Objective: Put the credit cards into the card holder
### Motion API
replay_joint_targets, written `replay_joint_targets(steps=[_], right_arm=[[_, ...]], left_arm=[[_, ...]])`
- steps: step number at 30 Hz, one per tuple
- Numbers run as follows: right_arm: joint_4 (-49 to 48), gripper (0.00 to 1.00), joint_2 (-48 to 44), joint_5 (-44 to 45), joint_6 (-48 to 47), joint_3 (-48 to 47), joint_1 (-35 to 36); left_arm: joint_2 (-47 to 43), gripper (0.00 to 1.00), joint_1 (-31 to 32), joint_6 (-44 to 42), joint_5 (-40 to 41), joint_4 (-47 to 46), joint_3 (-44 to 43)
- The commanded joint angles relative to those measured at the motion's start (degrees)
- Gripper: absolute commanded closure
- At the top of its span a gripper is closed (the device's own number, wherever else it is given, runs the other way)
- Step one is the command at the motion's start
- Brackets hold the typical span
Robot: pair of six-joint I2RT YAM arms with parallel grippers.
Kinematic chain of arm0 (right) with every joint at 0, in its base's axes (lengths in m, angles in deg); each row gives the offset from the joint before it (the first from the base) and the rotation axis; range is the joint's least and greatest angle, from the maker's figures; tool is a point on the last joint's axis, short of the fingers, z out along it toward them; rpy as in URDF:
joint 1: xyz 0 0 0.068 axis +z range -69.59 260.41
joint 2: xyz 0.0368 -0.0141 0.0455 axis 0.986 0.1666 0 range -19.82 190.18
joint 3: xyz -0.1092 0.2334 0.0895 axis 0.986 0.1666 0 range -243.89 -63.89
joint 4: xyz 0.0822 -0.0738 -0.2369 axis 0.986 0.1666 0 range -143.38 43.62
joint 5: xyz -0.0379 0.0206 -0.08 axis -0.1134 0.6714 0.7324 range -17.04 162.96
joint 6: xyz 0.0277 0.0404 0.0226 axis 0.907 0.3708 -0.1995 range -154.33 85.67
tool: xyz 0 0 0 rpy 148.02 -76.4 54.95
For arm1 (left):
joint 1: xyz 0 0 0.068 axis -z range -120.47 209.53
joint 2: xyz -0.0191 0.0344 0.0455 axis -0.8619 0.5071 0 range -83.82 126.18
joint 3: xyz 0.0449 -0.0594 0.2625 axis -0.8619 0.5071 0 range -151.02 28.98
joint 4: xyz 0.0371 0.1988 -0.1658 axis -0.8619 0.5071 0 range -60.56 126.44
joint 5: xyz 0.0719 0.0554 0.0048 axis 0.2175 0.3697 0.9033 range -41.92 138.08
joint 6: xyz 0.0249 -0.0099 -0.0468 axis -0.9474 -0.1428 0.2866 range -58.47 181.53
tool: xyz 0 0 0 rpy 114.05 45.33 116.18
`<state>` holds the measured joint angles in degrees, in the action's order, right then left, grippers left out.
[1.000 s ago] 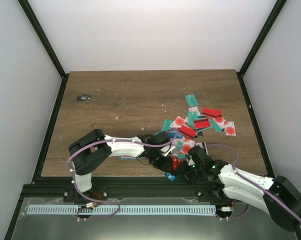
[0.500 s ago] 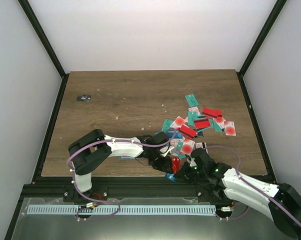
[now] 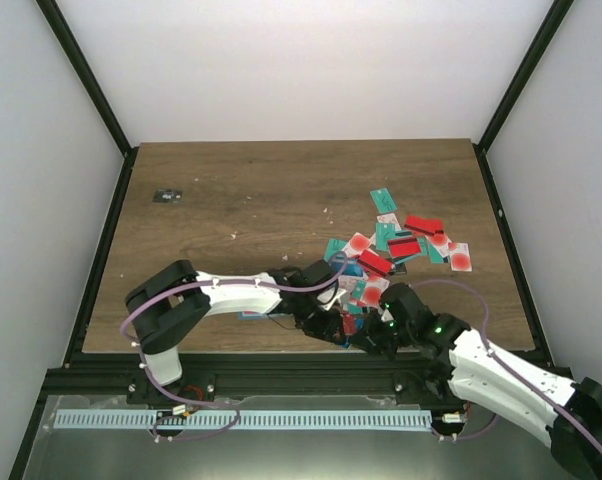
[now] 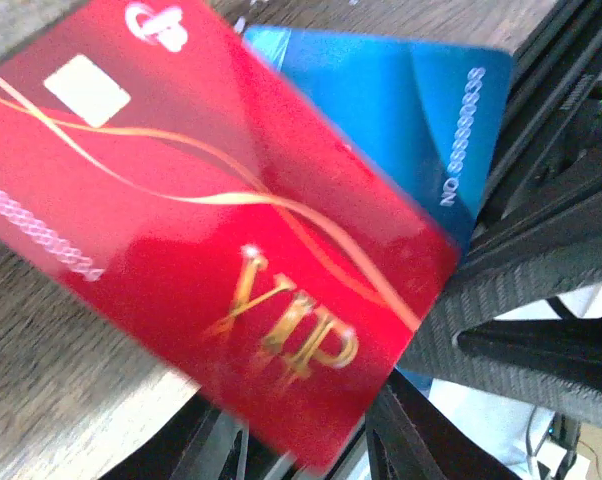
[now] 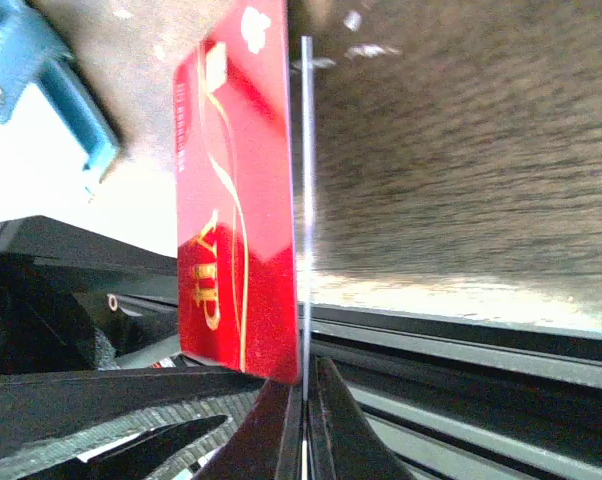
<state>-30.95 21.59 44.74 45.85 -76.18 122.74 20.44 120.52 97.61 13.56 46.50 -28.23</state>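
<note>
Surface: we see a brown wooden table [image 3: 281, 190] | right of centre: credit cards [image 3: 411, 240] strewn, teal, red, white-and-red, some overlapping | far left: small dark object [image 3: 167, 196], well apart | middle: pale specks [image 3: 231, 236]

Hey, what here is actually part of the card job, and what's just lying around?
For the job: blue card, pinched in the right gripper; red VIP card in front of it; heap of loose cards. The card holder isn't clearly visible.
Lying about: small dark object, far left; pale specks.
</note>
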Motion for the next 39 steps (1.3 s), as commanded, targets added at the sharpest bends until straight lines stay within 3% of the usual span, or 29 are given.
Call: replay_joint_targets(steps=[1, 9, 17, 26, 34, 39], right_arm=[[15.3, 0.99, 0.0, 8.3, -2.3, -8.9, -0.5], [28.5, 0.99, 0.5, 19.0, -9.8, -22.7, -1.7], [16.1, 0.99, 4.0, 15.4, -30.9, -34.5, -3.3], [3.3, 0.99, 9.3, -6.5, -46.0, -41.6, -8.6], [-7.7, 0.99, 11.8, -27.1, -44.8, -42.9, -10.4], [-14.7, 0.99, 12.5, -34.5, -41.4, -42.3, -10.4]], left_arm=[[-4.4, 0.66, -1.8, 0.0, 2.0, 3.1, -1.8], [-11.8, 0.65, -7.2, -1.8, 6.3, 8.8, -3.2], [-24.4, 0.62, -15.5, -5.0, 8.7, 12.5, -2.5], [-37.3, 0.46, -26.3, -9.8, -4.8, 12.6, -3.8], [-44.4, 0.42, -28.6, -8.0, -12.7, 6.0, -6.6], [-44.8, 0.42, -28.7, -7.4, -14.4, 5.5, -7.0]])
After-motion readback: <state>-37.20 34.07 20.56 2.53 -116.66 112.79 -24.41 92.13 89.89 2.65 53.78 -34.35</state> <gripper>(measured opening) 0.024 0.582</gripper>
